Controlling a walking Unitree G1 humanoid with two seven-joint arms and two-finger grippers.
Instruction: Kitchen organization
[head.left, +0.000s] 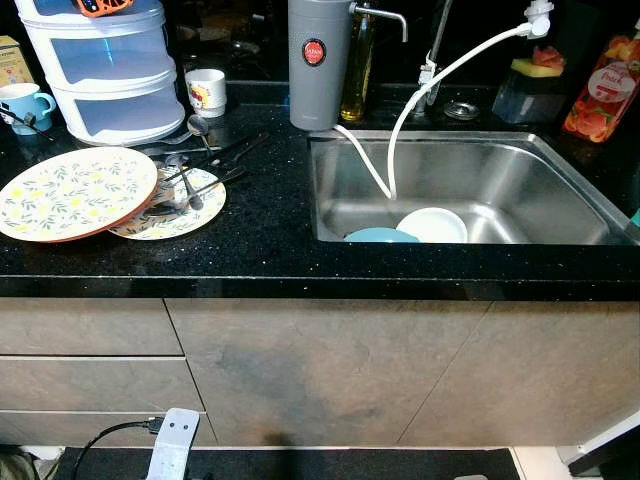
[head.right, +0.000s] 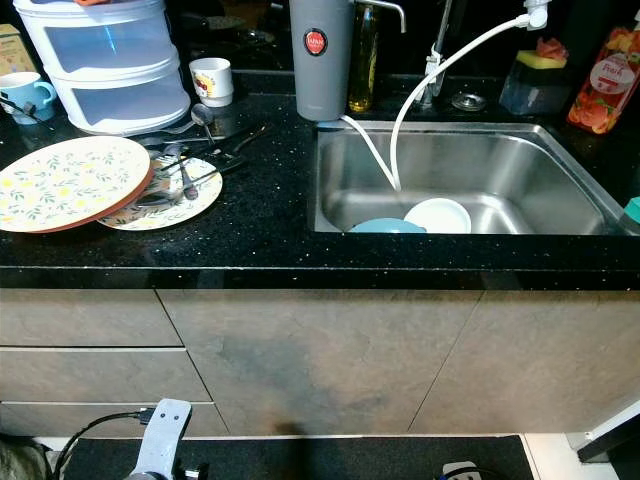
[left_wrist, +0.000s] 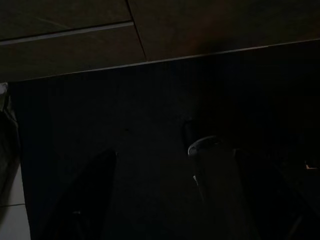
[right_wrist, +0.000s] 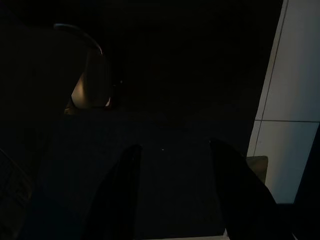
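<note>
Two floral plates lie on the black counter (head.left: 260, 240) at the left: a large one (head.left: 75, 192) leaning over a smaller one (head.left: 185, 215). Spoons and other cutlery (head.left: 195, 170) are scattered across the smaller plate and the counter behind it. In the steel sink (head.left: 500, 180) sit a white bowl (head.left: 432, 224) and a blue bowl (head.left: 380, 236). Both arms hang low in front of the cabinets. My left arm's silver wrist (head.left: 172, 440) shows at the bottom. The left gripper (left_wrist: 175, 152) and right gripper (right_wrist: 174, 145) are open over the dark floor, holding nothing.
A white stacked plastic container (head.left: 105, 70), a blue mug (head.left: 25, 105) and a small white cup (head.left: 206, 92) stand at the back left. A grey water filter (head.left: 318, 60), an oil bottle (head.left: 357, 70), white hoses (head.left: 440, 80), a sponge (head.left: 537, 68) and a red soap bottle (head.left: 605, 90) surround the sink.
</note>
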